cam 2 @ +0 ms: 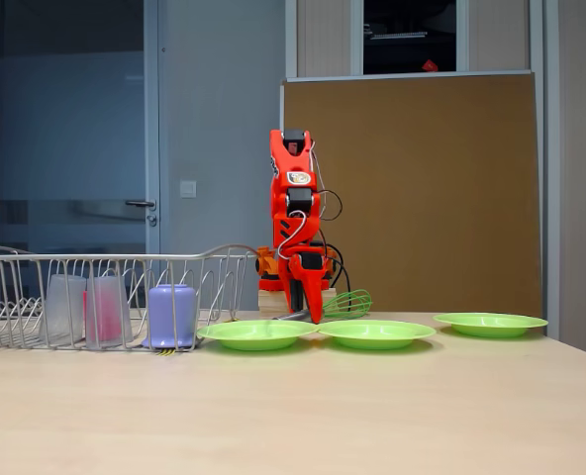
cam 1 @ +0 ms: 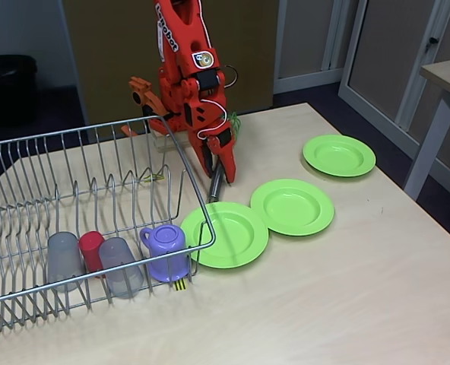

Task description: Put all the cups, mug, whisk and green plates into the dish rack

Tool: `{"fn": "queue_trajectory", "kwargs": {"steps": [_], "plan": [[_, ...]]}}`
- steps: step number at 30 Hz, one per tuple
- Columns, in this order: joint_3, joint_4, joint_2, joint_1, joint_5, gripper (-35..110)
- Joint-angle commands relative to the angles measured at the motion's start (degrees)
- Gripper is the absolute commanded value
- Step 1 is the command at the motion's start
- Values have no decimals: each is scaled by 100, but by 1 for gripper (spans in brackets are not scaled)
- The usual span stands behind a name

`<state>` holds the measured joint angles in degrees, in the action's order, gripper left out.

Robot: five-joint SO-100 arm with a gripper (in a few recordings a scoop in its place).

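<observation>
- The orange fingers [cam 1: 223,169] are down at the whisk's [cam 1: 217,185] silver handle behind the plates; whether they have closed on it, I cannot tell.
- Cups [cam 1: 64,260], red cup [cam 1: 91,249] and mug [cam 1: 166,252] sit in the rack [cam 1: 96,137].
- Three plates [cam 1: 293,206] wait on the desk [cam 1: 347,289].
- Risk: the slim handle may slip or swing, striking the nearest plate [cam 1: 229,234] or rack wires.

Cups [cam 1: 96,258] and mug [cam 1: 166,252] in dish rack [cam 1: 27,163], plates [cam 1: 292,206] right, whisk [cam 2: 344,303] behind
</observation>
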<state>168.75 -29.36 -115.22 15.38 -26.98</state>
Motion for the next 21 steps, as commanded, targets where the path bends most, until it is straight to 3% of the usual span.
{"fn": "queue_trajectory", "kwargs": {"steps": [1,10,14,21], "plan": [[88,633,237,264,246,4],[70,580,-167,677,1723,0],[-26,-431,-1028,1099,2338,0],[-633,-2285,-2698,1811,2224,0]]}}
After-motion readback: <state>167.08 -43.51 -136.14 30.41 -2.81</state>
